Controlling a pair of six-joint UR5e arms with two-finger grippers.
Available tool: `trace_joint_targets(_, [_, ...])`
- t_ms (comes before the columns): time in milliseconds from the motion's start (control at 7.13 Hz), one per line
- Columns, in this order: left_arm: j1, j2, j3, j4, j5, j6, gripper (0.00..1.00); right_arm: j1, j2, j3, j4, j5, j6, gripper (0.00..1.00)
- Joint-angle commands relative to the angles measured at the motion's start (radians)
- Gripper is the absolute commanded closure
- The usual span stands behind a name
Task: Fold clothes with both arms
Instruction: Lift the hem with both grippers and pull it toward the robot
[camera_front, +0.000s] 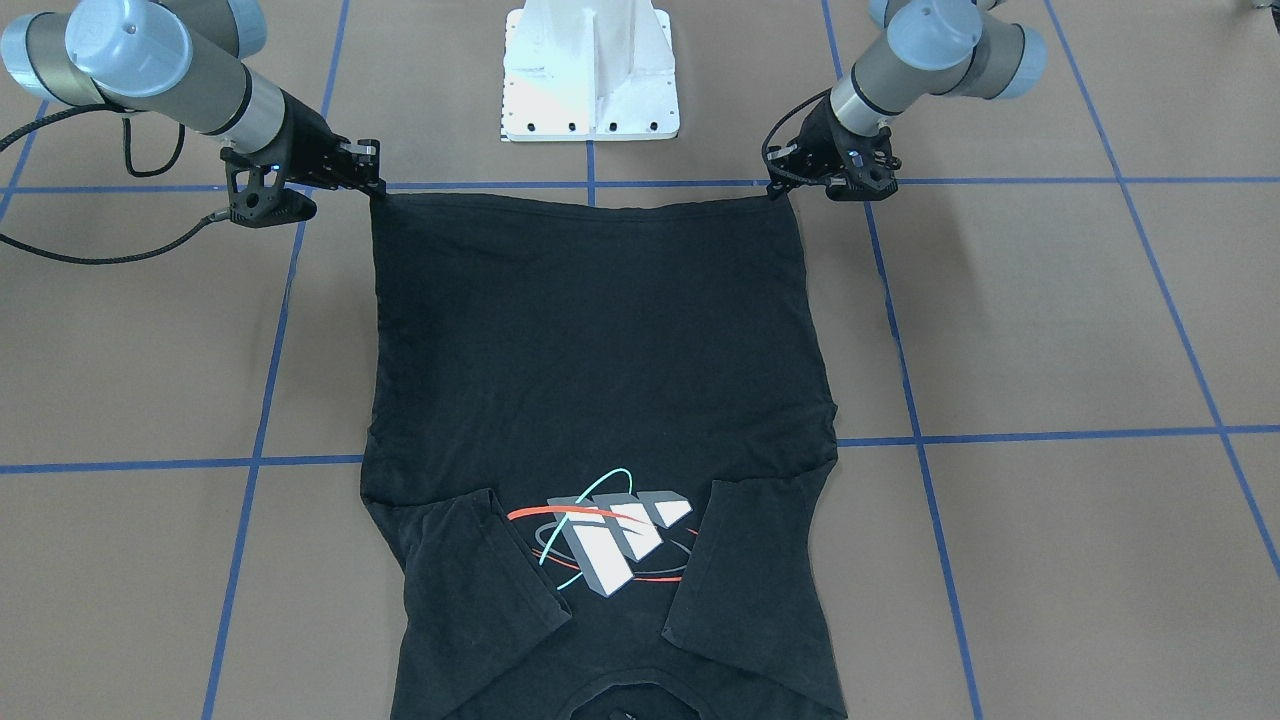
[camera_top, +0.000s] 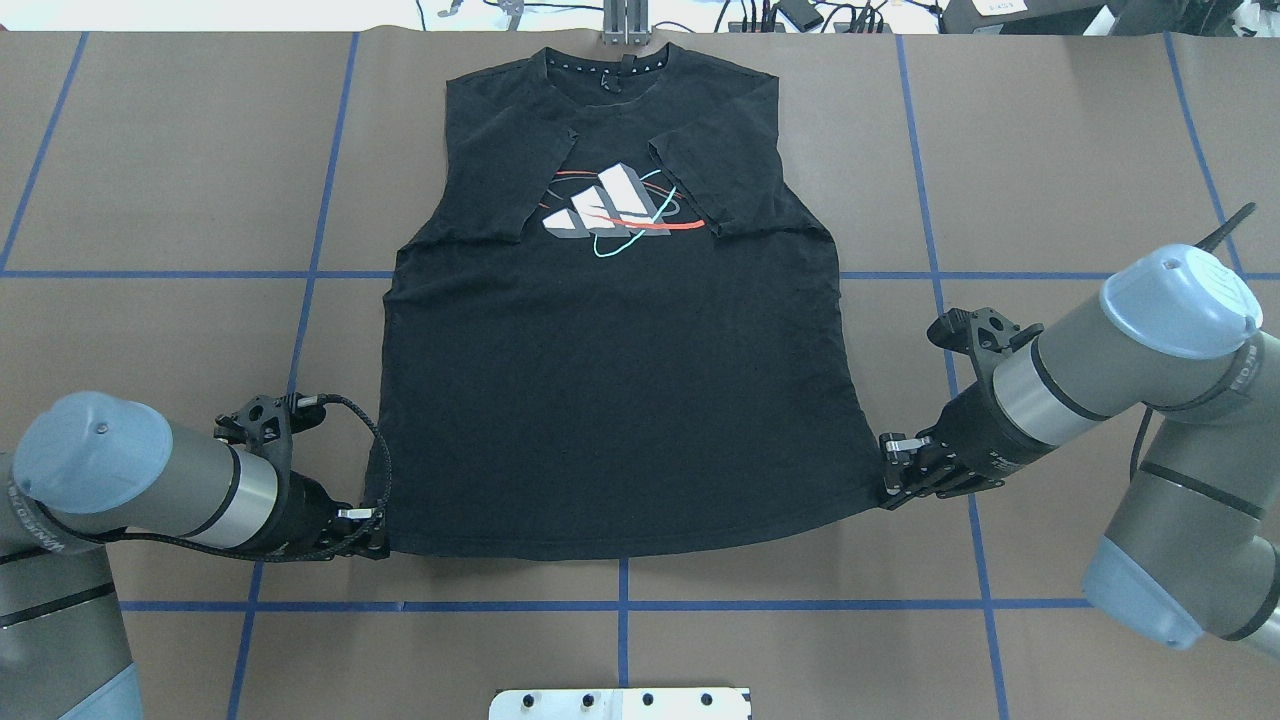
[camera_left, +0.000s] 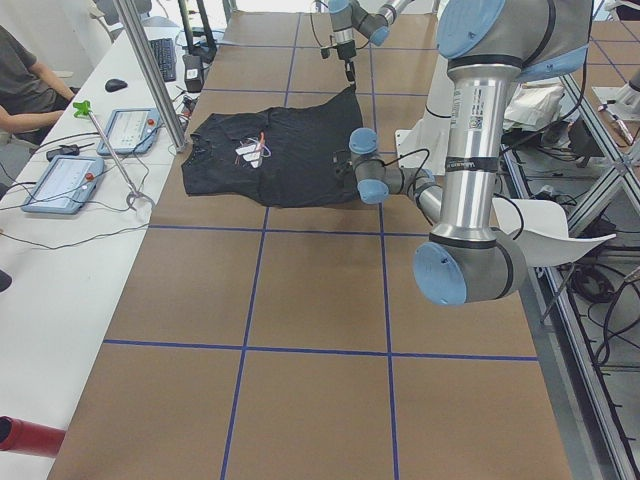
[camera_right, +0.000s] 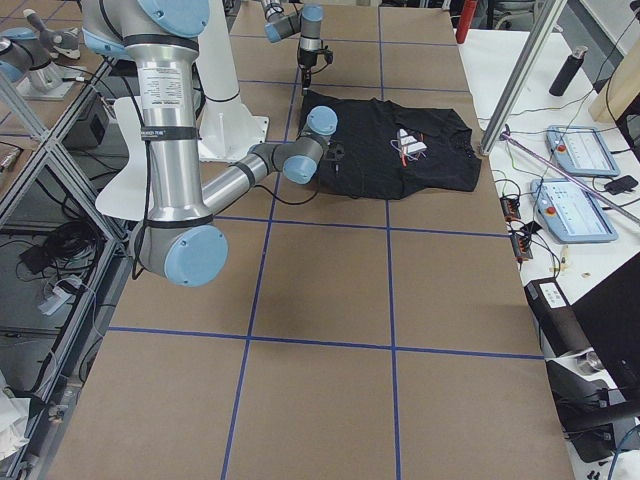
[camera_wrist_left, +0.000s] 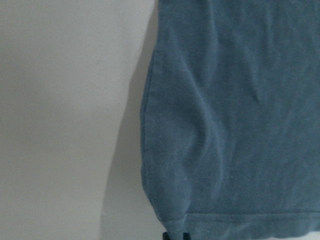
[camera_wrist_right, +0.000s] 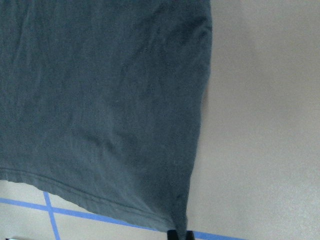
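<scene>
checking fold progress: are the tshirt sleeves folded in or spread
Folded in: both sleeves lie across the T-shirt, flanking the logo.

Brown paper-covered table (camera_top: 150, 150), blue tape grid (camera_top: 800, 604). White side bench (camera_left: 40, 330) alongside with two control pendants (camera_left: 62, 183) and cables. Aluminium frame post (camera_left: 147, 65). Seated person (camera_left: 20, 75) at bench. Even indoor light.

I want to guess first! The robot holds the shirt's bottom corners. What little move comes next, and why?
Probably lift both corners a little and carry the hem toward the collar. The left hand and right hand each pinch a bottom corner of the T-shirt, and both sleeves are already folded in.
</scene>
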Motion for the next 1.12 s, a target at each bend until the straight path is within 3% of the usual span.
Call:
trace_joint_targets(0, [-0.004,0.071,-0.114,-0.002,-0.042,0.011,1.0,0.013,-0.039,0.044,-0.001,0.155,0.002,1.0])
trace_joint_targets(280, [-0.004,0.153,-0.247,-0.002,-0.128,0.011,1.0,0.041,-0.12,0.103,0.0,0.299,0.001,1.0])
trace_joint_targets(561, [0.007,0.162,-0.3,-0.003,-0.231,0.005,1.0,0.041,-0.221,0.102,0.162,0.412,0.002,1.0])
trace_joint_targets(701, [0.01,0.162,-0.315,-0.005,-0.254,-0.002,1.0,0.041,-0.295,0.095,0.251,0.419,0.002,1.0])
trace_joint_targets(982, [0.039,0.162,-0.315,-0.003,-0.261,-0.002,1.0,0.042,-0.323,0.055,0.336,0.437,0.002,1.0])
